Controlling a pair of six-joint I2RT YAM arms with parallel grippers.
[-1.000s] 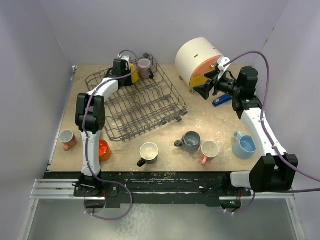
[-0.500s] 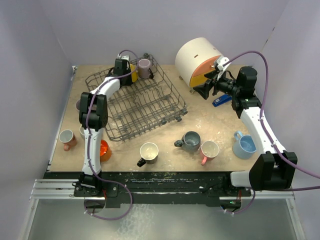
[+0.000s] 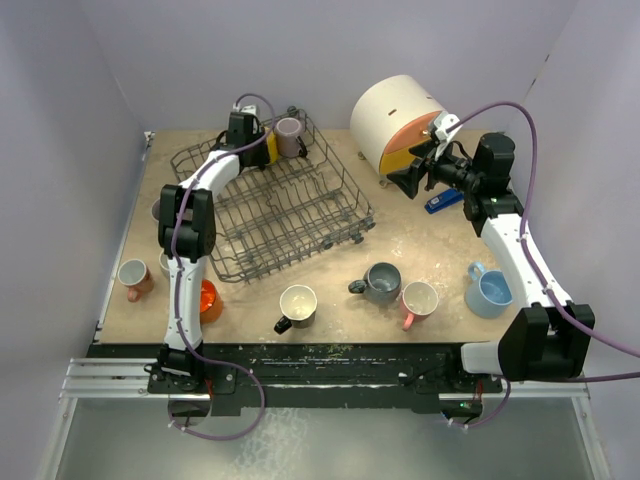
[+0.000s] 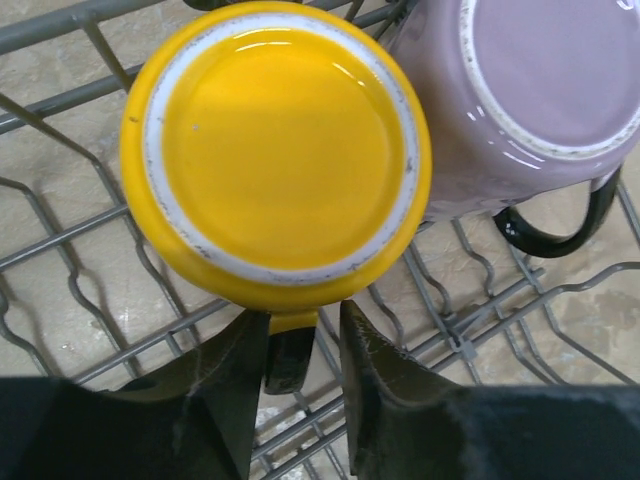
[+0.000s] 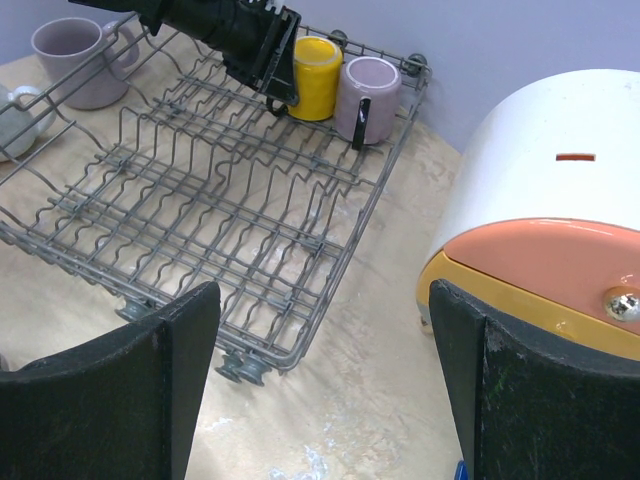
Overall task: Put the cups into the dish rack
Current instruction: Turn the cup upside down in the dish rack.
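Note:
The grey wire dish rack [image 3: 290, 215] lies at the back left; it also shows in the left wrist view [image 4: 60, 22] and the right wrist view [image 5: 230, 210]. A yellow mug [image 3: 268, 147] [image 4: 280, 140] and a mauve mug [image 3: 289, 136] [image 4: 540, 80] stand upside down in its far corner. My left gripper [image 3: 243, 128] [image 4: 305, 320] is slightly open around the yellow mug's handle, with a gap at the right finger. My right gripper [image 3: 412, 180] [image 5: 325, 300] is wide open and empty, held above the table at the right. Other mugs stand on the table.
On the table stand a white mug [image 3: 297, 305], a grey mug [image 3: 381, 282], a pink-handled mug [image 3: 418, 300], a light blue mug [image 3: 489, 290], an orange mug [image 3: 207, 298] and a brownish mug [image 3: 133, 278]. A big white cylinder [image 3: 400, 120] and a blue object [image 3: 443, 200] are at the back right.
My left arm's elbow has shifted, uncovering two mugs at the left table edge. The left gripper stays at the yellow mug. The right arm has barely moved.

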